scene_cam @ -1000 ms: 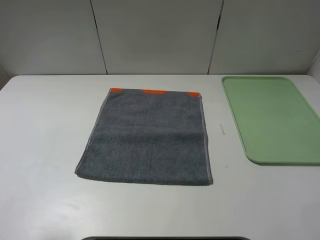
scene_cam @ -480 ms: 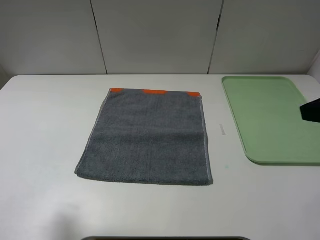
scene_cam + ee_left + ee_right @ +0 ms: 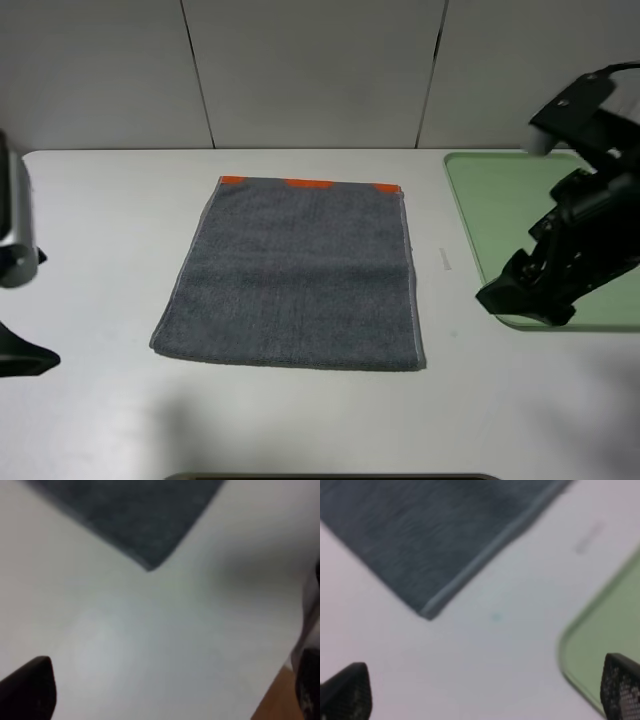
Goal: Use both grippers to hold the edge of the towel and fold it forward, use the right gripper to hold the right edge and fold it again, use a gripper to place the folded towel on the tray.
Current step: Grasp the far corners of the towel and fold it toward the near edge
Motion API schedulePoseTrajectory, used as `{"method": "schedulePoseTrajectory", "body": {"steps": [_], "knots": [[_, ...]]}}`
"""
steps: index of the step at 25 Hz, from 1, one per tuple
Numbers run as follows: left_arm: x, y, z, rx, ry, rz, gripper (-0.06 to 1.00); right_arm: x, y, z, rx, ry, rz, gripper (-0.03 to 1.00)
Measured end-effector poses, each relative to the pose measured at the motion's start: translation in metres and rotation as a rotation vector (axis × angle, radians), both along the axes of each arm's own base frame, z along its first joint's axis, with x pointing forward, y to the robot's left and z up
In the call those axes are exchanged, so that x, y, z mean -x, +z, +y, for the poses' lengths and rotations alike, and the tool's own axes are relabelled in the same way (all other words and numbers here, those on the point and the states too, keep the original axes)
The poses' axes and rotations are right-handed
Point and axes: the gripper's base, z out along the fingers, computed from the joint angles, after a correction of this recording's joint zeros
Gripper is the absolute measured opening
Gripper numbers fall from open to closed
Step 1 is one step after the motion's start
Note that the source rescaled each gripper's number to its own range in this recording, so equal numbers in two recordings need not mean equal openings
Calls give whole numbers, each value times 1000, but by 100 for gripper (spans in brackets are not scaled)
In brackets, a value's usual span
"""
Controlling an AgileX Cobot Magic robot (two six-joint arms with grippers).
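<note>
White table [image 3: 100, 250], grey panelled wall behind. At centre, spread flat: grey towel [image 3: 295, 275], orange strip along far edge. To the right, apart: green tray [image 3: 530, 220]. Left claw [image 3: 167, 685] near towel's near-left corner, gaping wide, gripping nothing. Right claw [image 3: 485, 685] between towel and tray, likewise wide, empty.

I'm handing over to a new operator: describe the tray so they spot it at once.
Start at the white table; on its right side, beyond the grey towel in the middle, lies the tray. It is a flat rounded rectangle with a low rim, and the only pale green thing there.
</note>
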Motion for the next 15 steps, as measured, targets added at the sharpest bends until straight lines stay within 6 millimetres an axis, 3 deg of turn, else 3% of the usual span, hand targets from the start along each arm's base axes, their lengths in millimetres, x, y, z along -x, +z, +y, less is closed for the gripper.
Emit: {"method": "schedulePoseTrajectory", "body": {"steps": [8,15], "knots": [[-11,-28,-28,-133,-215,70,96,0,-26,43,37,197,29,100],[-23,-45,-41,-160,-252,75,95,-2,-43,65,67,294,13,100]]}}
